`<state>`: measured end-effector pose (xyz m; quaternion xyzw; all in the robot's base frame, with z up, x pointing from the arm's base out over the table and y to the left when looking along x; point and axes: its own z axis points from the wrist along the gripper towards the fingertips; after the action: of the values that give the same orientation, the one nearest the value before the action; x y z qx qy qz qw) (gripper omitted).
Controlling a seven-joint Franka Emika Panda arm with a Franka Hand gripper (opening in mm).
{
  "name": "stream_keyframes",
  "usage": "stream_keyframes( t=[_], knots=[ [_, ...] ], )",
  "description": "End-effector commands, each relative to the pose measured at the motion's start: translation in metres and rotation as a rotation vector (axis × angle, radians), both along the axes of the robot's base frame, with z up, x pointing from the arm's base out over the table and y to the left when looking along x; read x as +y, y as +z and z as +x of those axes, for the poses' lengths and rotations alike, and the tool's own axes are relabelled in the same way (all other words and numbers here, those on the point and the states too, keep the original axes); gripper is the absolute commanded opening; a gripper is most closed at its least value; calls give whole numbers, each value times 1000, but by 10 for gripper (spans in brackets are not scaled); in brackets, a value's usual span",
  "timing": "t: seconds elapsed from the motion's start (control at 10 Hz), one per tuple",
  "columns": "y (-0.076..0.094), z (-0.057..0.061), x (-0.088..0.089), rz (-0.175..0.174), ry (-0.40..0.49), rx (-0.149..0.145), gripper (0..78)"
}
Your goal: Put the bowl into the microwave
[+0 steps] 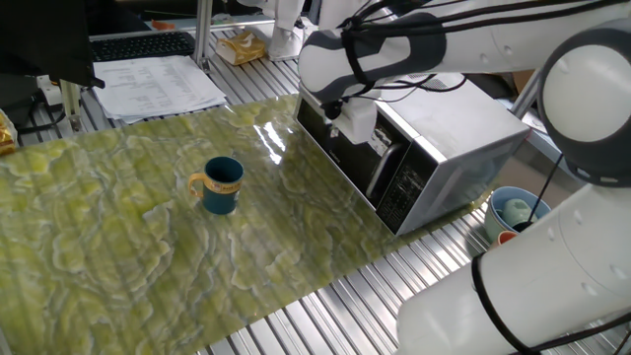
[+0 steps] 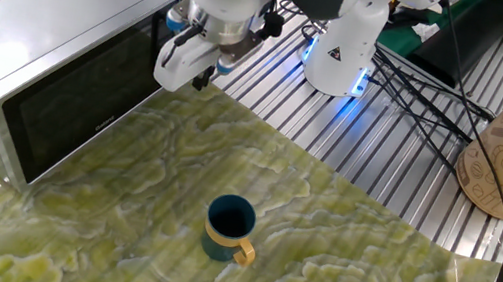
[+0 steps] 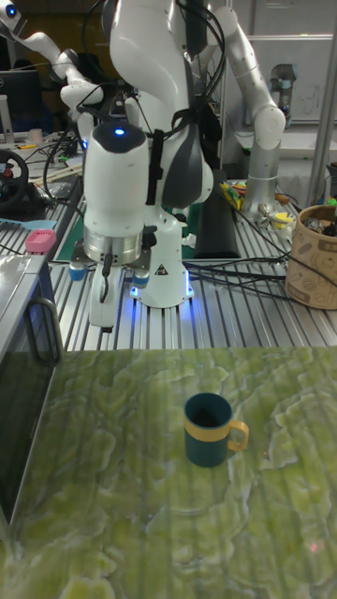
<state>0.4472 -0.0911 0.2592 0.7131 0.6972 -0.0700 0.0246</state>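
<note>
Arm reaches in from above, wrist pointing down; gripper [image 2: 186,63] hangs at the handle side of the microwave [image 2: 39,47] door, close to the bar handle [image 3: 42,329]. Door shut. Jaws: closed; nothing seen between them. Mug [image 2: 229,229] stands upright on the green patterned mat [image 2: 335,255] covering the surface, well apart from gripper and microwave, yellow-tan handle facing away from the microwave. Pale blue container [image 1: 514,210] sits beyond the microwave's far end.
</note>
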Motion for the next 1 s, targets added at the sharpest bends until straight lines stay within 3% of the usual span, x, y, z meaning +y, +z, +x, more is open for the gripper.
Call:
stream_keyframes(
  t=[0.1, 0.2, 0.3, 0.7, 1.0],
  knots=[
    [6, -18, -32, 46, 24, -17, 0],
    [11, -24, -51, 96, 22, -30, 0],
    [11, -25, -61, 104, 10, -35, 0],
    [2, -32, -85, 83, -15, -57, 0],
    [3, -33, -79, 62, -57, -57, 0]
  ],
)
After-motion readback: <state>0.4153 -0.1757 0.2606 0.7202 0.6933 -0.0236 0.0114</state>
